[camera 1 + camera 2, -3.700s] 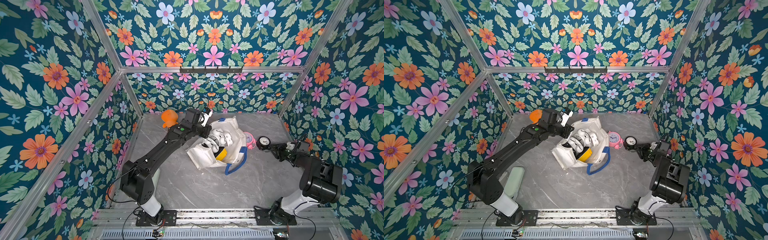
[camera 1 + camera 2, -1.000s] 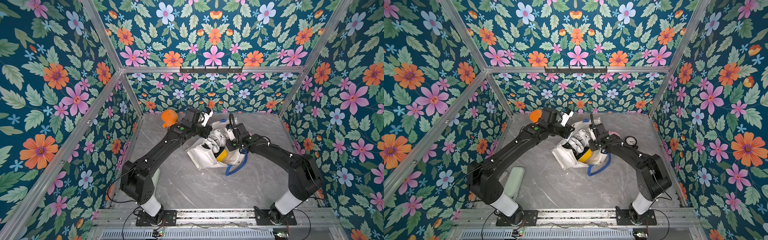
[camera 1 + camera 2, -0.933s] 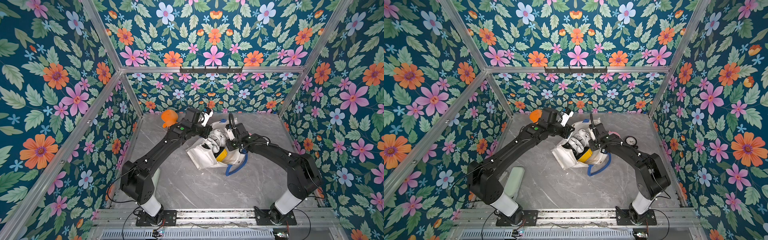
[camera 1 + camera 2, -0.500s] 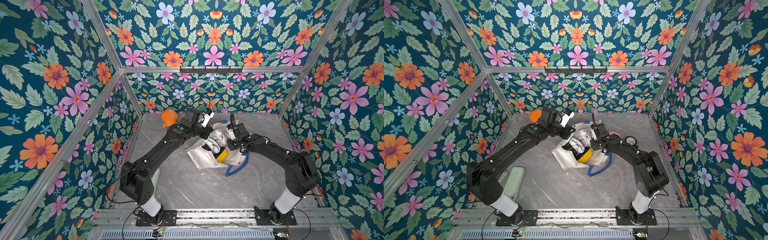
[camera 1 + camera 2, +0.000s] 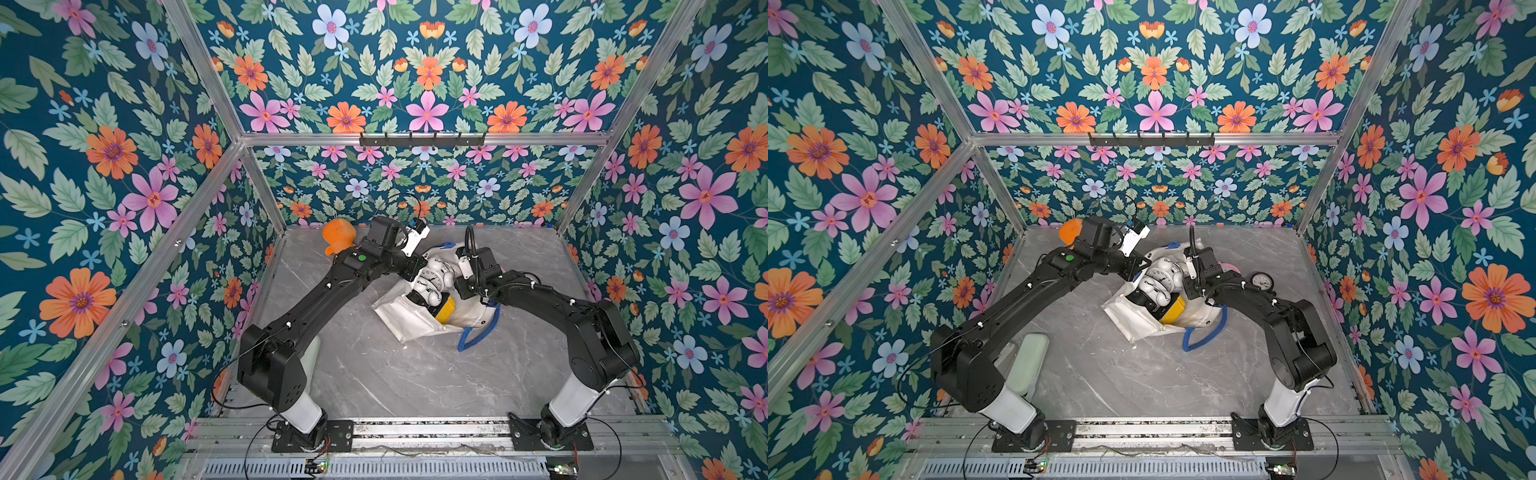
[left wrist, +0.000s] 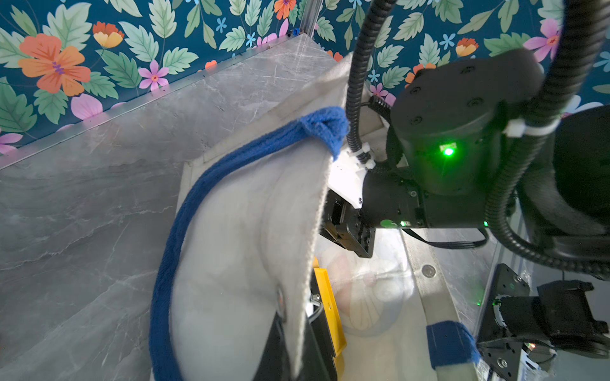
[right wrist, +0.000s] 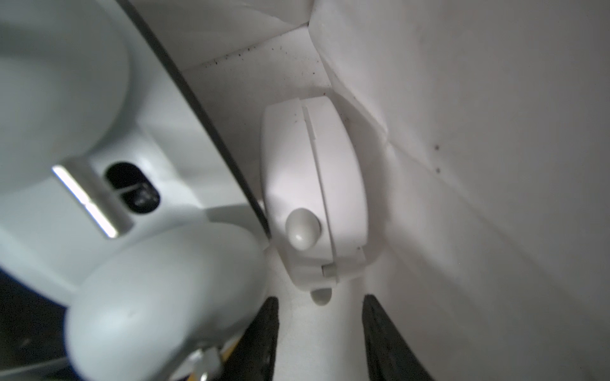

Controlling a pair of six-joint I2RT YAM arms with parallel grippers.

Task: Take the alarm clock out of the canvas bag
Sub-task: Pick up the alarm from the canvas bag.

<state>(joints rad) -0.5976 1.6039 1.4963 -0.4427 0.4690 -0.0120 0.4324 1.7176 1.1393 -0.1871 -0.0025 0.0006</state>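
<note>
The white canvas bag (image 5: 399, 320) (image 5: 1129, 320) lies on its side mid-table, its mouth held up. My left gripper (image 6: 293, 330) is shut on the bag's rim (image 6: 307, 264), near a blue handle (image 6: 185, 231). A white twin-bell alarm clock (image 5: 432, 276) (image 5: 1160, 278) shows in the mouth, with a yellow item (image 5: 446, 309) beside it. My right gripper (image 7: 318, 330) is inside the bag, open and empty. Its fingers (image 7: 267, 333) point at a smaller white round clock (image 7: 313, 204) just beyond them. The twin-bell clock (image 7: 148, 297) looms close alongside.
An orange plush toy (image 5: 338, 239) sits at the back left corner. A pink clock (image 5: 1229, 266) and a black round dial (image 5: 1260, 280) rest on the table behind my right arm. A pale green object (image 5: 1030, 365) lies by the left arm's base.
My right arm came over from the right side and into the bag mouth. Over the last second it edged deeper and its jaws spread wider. The left grip has not moved.
</note>
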